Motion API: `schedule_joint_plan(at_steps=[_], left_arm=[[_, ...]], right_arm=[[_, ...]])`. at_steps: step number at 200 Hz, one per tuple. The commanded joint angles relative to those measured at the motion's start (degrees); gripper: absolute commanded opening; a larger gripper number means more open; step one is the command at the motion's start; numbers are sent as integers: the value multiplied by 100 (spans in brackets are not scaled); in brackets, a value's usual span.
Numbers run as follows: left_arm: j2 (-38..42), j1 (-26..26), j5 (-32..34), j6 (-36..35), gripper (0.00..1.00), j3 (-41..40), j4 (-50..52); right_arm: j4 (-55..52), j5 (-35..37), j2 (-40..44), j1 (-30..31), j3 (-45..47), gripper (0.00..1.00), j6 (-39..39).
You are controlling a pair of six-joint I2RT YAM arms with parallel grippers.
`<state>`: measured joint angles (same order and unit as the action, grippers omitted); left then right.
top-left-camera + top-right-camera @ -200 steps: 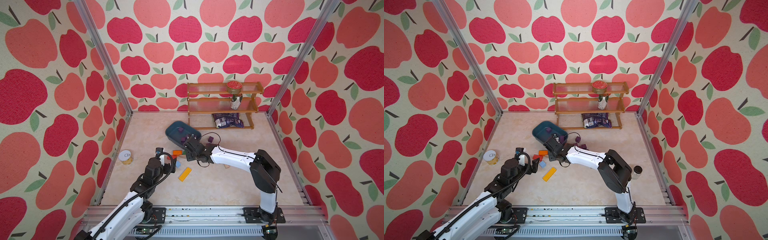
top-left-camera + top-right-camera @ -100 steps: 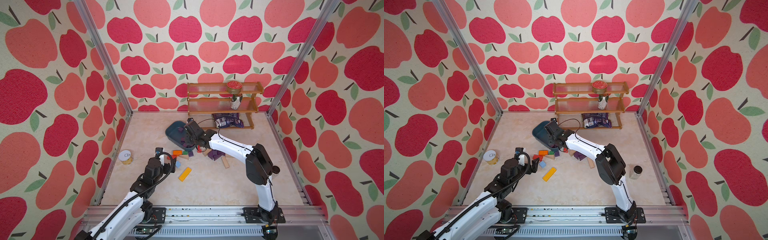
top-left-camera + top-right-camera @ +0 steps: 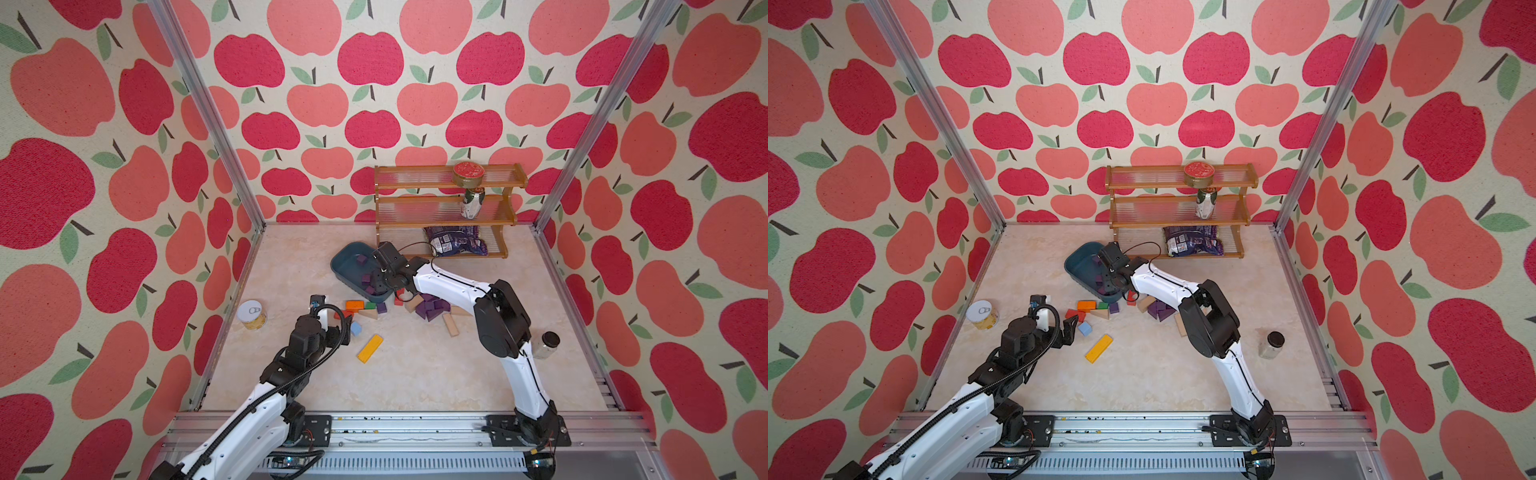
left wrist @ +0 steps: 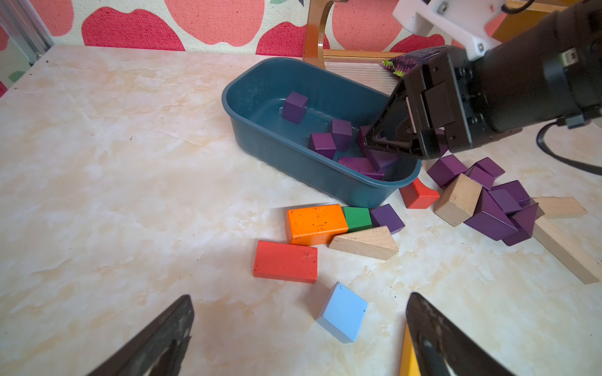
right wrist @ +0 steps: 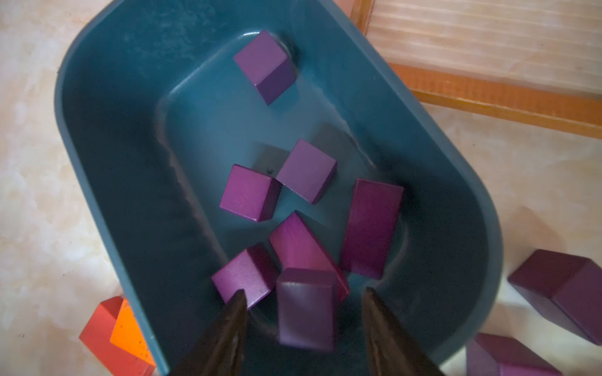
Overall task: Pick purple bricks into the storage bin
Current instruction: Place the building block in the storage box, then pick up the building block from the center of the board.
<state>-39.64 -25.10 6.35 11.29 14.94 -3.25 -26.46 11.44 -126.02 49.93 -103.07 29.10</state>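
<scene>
Six bricks (image 5: 306, 169) lie in the bin (image 5: 107, 162). A seventh brick (image 5: 306, 312), blurred, sits between the right gripper's (image 5: 304, 291) parted fingers, touching neither. A heap (image 3: 434, 308) lies at the bin's four o'clock and a stray (image 3: 381, 308) at six. The left gripper (image 4: 299, 296) gapes empty. I judge the task under half done.

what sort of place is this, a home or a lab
Probably a robot test cell, not a home: two robot arms bolted to an aluminium rail, apple-print panel walls, plus staged toy blocks and a wooden rack.
</scene>
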Motion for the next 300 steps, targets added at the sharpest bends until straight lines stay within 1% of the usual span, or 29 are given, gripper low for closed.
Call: schedule_joint_plan(at_steps=[1, 16, 43, 86, 103, 130, 177, 193, 211, 263, 277, 295, 300], left_arm=[[35, 38, -46, 114, 99, -76, -21], [36, 41, -46, 118, 99, -72, -19], [38, 50, -46, 122, 99, -76, -20], [36, 62, -51, 136, 99, -67, -27], [36, 60, -55, 134, 99, -77, -21], [36, 63, -77, 128, 99, -75, -22], [-68, 60, -125, 121, 99, -71, -100], [-129, 61, -138, 120, 99, -59, -117], [-180, 61, -146, 120, 99, -44, -131], [-169, 67, -117, 119, 99, -44, -116], [-158, 59, -116, 116, 99, -46, -114], [-158, 58, -108, 119, 99, -48, -115], [-167, 65, -115, 114, 99, -48, -115]], right_arm=[[151, -137, 130, -5, -82, 71, -170], [196, -81, 305, -1, 30, 74, -239], [184, 105, 781, 23, 374, 73, -299], [505, 485, 2156, 55, 1743, 73, -271], [445, 574, 2641, 52, 2248, 73, -254], [208, 818, 3304, 52, 2979, 73, -71], [436, 881, 4224, 52, 4431, 73, 340], [450, 864, 4287, 52, 4699, 74, 400], [394, 884, 4170, 52, 4811, 73, 427], [389, 868, 3598, 50, 4576, 71, 347], [336, 867, 3413, 19, 4456, 67, 326], [339, 716, 3173, -57, 4316, 59, 315], [342, 686, 3124, -77, 4269, 58, 328]])
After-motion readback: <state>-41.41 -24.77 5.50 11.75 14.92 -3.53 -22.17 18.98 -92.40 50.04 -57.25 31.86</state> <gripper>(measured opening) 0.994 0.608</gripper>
